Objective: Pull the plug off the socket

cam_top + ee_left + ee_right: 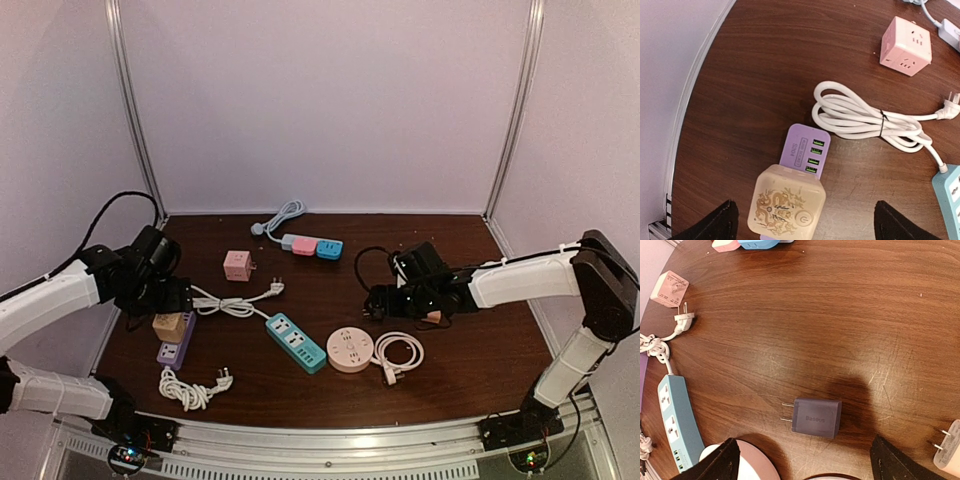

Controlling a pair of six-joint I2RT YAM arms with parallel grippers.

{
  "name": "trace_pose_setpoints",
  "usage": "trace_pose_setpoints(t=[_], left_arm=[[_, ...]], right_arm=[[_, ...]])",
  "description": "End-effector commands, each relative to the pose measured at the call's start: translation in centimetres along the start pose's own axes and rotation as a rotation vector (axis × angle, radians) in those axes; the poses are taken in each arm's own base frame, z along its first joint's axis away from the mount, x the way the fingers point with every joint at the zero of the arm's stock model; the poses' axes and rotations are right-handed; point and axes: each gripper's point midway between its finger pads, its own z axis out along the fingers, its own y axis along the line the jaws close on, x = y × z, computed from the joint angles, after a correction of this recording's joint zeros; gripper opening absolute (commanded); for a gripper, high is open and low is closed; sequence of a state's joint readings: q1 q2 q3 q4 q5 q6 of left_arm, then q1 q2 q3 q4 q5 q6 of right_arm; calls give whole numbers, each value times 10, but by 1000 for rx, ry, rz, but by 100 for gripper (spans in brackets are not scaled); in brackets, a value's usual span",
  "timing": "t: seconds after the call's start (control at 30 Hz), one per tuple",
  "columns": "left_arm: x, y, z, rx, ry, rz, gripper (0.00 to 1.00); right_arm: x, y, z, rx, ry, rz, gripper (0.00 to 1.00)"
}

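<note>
Main risk now is taking this for a finished job, imo. The Baseus charger [816, 417] lies flat on bare table w/ both prongs showing, pointing left, in no socket, but the beige cube's pull is still to be done. If you drop the right gripper [802, 450] straight down from here, a finger could clip the charger body and skate it near-ward into the round pink socket [757, 462] or right toward the white plug [950, 445]. It's a light part on smooth wood, so I'd expect it to slide easily. Right jaws stand wide apart w/ nothing in them. The charger sits between the lines of the two fingers, just far of the tips, touching neither, so go up to clear it, not sideways. The left gripper [804, 202] is also spread wide and empty, hovering over the beige cube adapter [787, 207] that sits on the purple USB strip [807, 145]. A low or skewed approach there could catch the cube's corner and drag strip + cube, not pop the cube off, which is the ask afaict. The coiled white cable [865, 120] is just right of the strip, and the teal power strip [950, 200] is further right and nearer. Swing the left arm that way low and you snag the loop. Can't tell either hand's height over the table from the wrist cams.
</note>
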State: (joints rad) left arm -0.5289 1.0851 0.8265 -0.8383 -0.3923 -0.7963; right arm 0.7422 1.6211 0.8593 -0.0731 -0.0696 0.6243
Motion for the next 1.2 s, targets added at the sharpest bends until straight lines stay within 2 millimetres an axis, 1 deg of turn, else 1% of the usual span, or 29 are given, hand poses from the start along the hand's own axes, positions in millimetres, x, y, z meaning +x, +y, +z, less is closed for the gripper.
trace_pose_setpoints(t=[0.0, 0.13, 0.23, 0.33, 0.43, 0.6, 0.7, 0.77, 0.87, 0.93, 1.03, 1.17], left_arm=[[8, 12, 16, -46, 50, 32, 96], [19, 6, 34, -5, 119, 50, 95], [28, 7, 43, -9, 157, 63, 92], [34, 4, 48, 8, 176, 69, 82], [42, -9, 50, 83, 201, 59, 70], [48, -27, 50, 188, 215, -6, 52], [48, -37, 49, 225, 213, -35, 45], [48, -44, 47, 228, 208, -38, 42], [48, -59, 43, 248, 199, -34, 39], [49, -68, 41, 262, 199, -39, 37], [48, -80, 35, 292, 192, -48, 35], [46, -87, 29, 321, 183, -44, 30]], right_arm=[[-14, 7, -13, 6, -48, -24, 92], [-15, 9, -15, 3, -51, -28, 91], [-15, 10, -17, 3, -53, -31, 91], [-14, 10, -18, 3, -53, -35, 91], [-12, 12, -17, 2, -51, -41, 91], [-11, 18, -14, 1, -46, -51, 91], [-10, 22, -11, 1, -41, -60, 91], [-10, 27, -11, -3, -40, -70, 91], [-10, 42, -10, -26, -42, -86, 91], [-8, 57, -10, -52, -40, -99, 91], [-6, 83, -7, -120, -34, -101, 89], [-5, 124, -2, -251, -18, -86, 86]])
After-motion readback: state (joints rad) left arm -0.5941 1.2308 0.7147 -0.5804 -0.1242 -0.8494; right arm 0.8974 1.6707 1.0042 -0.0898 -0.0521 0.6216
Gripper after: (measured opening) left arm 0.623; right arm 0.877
